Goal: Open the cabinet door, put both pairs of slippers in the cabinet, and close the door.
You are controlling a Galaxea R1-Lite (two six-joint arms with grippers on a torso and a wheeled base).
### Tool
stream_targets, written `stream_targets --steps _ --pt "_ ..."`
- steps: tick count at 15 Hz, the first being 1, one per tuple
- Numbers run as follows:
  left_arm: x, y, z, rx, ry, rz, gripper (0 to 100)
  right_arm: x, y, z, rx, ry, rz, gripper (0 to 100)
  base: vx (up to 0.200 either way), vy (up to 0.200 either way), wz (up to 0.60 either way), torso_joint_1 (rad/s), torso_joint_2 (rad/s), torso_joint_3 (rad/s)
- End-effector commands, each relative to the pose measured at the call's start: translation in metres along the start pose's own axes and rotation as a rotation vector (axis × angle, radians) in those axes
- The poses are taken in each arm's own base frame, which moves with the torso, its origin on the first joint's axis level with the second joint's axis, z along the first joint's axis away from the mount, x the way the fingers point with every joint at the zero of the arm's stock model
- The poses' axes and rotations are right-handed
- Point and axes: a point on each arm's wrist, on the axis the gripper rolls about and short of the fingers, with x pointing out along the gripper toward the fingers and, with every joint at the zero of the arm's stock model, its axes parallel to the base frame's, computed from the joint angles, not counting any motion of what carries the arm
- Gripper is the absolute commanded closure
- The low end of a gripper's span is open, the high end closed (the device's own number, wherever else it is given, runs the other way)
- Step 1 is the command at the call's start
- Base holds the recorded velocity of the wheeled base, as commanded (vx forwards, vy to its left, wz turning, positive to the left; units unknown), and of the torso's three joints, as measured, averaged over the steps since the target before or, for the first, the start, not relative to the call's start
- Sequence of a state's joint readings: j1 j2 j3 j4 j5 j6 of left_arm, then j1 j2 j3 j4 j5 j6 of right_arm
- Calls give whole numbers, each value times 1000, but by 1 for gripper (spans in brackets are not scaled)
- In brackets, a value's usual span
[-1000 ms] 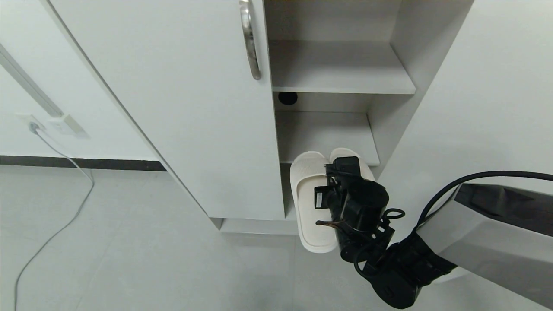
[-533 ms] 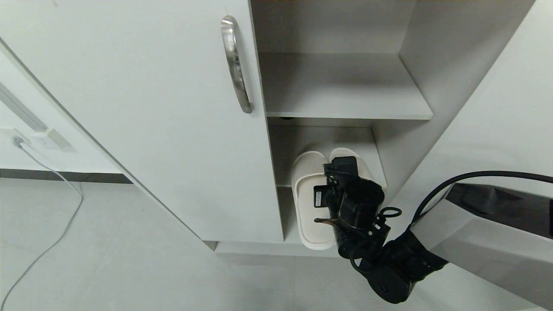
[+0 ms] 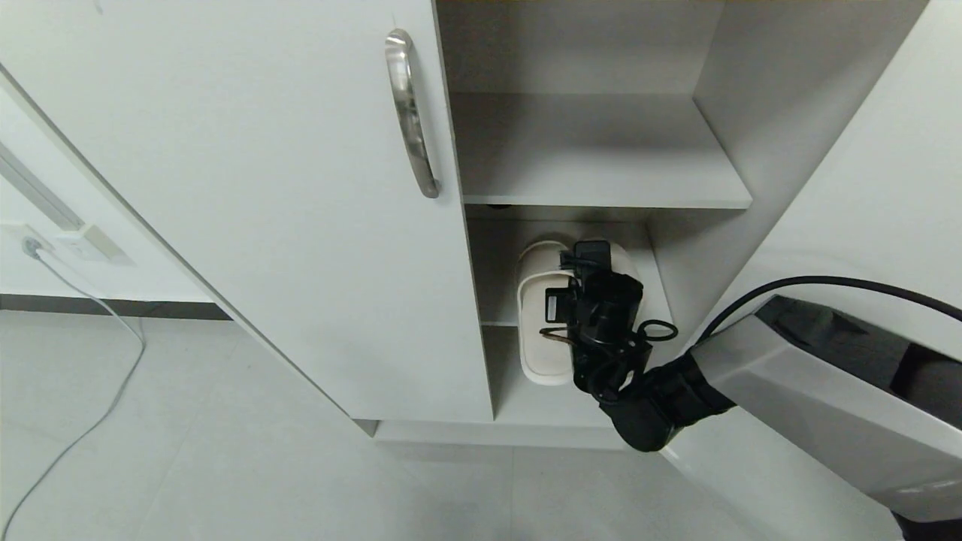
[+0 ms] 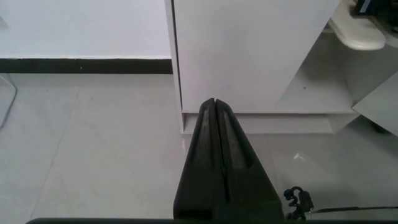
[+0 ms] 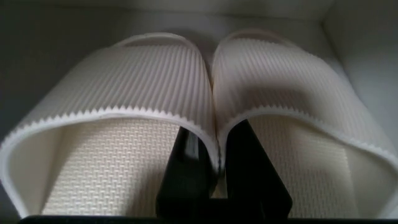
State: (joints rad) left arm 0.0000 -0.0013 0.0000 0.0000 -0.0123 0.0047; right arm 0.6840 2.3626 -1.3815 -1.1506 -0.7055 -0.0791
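Wall socket: the socket [image 3: 28, 246] sits on the white wall at the far left, above a dark baseboard [image 3: 113, 306].
Cable: a grey cable [image 3: 113, 376] hangs from the socket and runs across the tiled floor [image 3: 263, 473].
Left hand: the left hand [image 4: 214, 104] hangs above the floor in front of the cabinet. Its two fingers are pressed together along their full length and grip nothing.
Closed door: the left-hand cabinet door [image 3: 263, 188] is flush with the cabinet front. A curved metal handle [image 3: 409, 113] stands upright near its right edge.
Upper shelf: the upper shelf [image 3: 594, 150] is exposed in the open half of the cabinet, directly right of the closed door.
Middle shelf: the middle shelf [image 3: 496, 270] lies below the upper shelf and receives the front of the slippers.
Bottom shelf: the bottom shelf [image 3: 526, 406] lies just above the floor, under the slipper heels.
Pair of slippers: the white pair of slippers [image 3: 537, 338] is side by side with soles down. The toes are inside the middle compartment and the heels project past that shelf's front edge. Contact between soles and shelf cannot be determined.
Right hand: the right hand [image 3: 585, 252] reaches into the middle compartment from the front. Its black fingers [image 5: 186, 168] are clamped on the adjoining inner strap edges of the two slippers, one finger inside each strap, so both slippers are carried together.
Open door: the right-hand door [image 3: 864, 173] is swung out toward the robot, just right of the right arm.
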Motion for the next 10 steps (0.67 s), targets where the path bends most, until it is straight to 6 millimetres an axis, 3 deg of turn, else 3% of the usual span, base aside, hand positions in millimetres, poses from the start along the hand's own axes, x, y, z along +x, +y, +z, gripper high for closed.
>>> stream_targets --steps 1,4,7,10 --pt "0 0 0 0 1 0 100 23 -3 -3 4 6 -31 100 0 0 0 0 0 0" --pt "0 0 0 -2 1 2 100 45 -4 2 8 -10 -18 100 0 0 0 0 0 0" --pt "0 0 0 -2 1 2 100 55 -4 18 20 -30 -30 100 0 0 0 0 0 0" --pt "0 0 0 -2 1 2 100 58 -5 21 17 -35 -6 100 0 0 0 0 0 0"
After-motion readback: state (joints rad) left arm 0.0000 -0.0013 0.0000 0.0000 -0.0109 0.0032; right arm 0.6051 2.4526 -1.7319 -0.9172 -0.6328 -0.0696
